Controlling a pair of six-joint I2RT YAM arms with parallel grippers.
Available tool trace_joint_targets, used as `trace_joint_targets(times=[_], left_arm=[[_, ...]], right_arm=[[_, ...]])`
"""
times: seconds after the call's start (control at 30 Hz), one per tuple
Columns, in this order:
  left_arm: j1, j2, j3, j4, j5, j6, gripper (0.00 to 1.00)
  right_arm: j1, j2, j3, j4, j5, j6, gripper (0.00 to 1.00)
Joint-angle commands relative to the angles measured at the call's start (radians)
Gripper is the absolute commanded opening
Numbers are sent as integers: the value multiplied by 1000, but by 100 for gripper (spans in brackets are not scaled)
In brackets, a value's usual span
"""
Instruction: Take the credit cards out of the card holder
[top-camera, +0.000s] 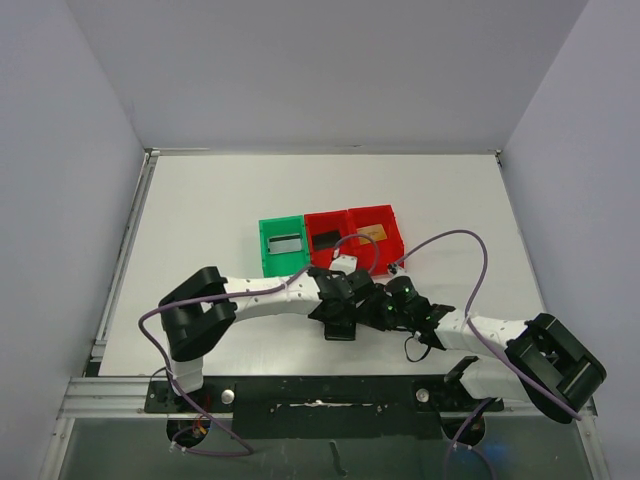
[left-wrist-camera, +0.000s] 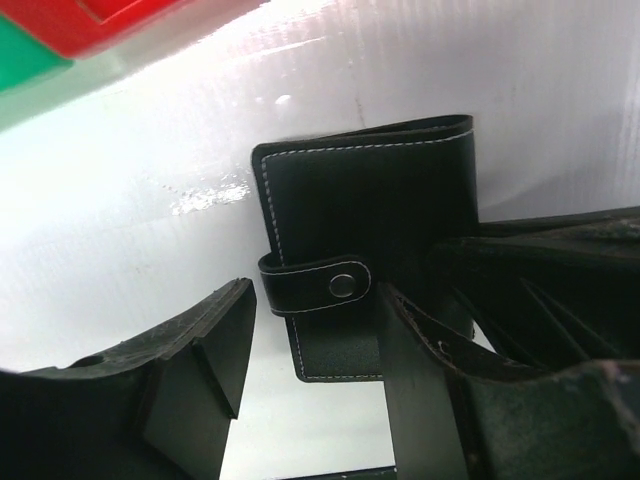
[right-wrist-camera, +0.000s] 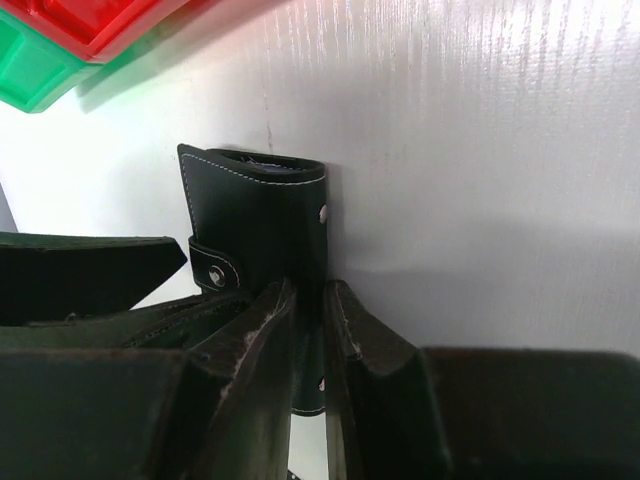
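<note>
The card holder (left-wrist-camera: 370, 200), black, pale-stitched and folded shut with its tab (left-wrist-camera: 315, 283) snapped, lies on the white worktop (left-wrist-camera: 150, 200) near red and green bins (top-camera: 347, 235). The right hand (right-wrist-camera: 308, 300) pinches its edge between nearly closed fingers. The left hand (left-wrist-camera: 315, 340) straddles the tab, jaws apart, not gripping.

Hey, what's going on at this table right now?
The right hand pinches the edge of a small black leather card holder, closed with its tab snapped; the left hand stands open around it. Behind, a green plastic bin and two red plastic bins each hold one card.
</note>
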Motion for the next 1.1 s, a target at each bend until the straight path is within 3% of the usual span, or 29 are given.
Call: trace_joint_targets(times=[0.0,0.8,1.07], left_arm=[[22,2,-8,-124,-185,-69,52],[104,-140,-55,-142,-258,-104,52],[20,-105,-38,116,-74,71,59]], right_arm=[[-6,-19,13,-53,27,-24,13],[-8,13,31,-56,-5,-71,12],[-8,17,42,-51,-13,-69,12]])
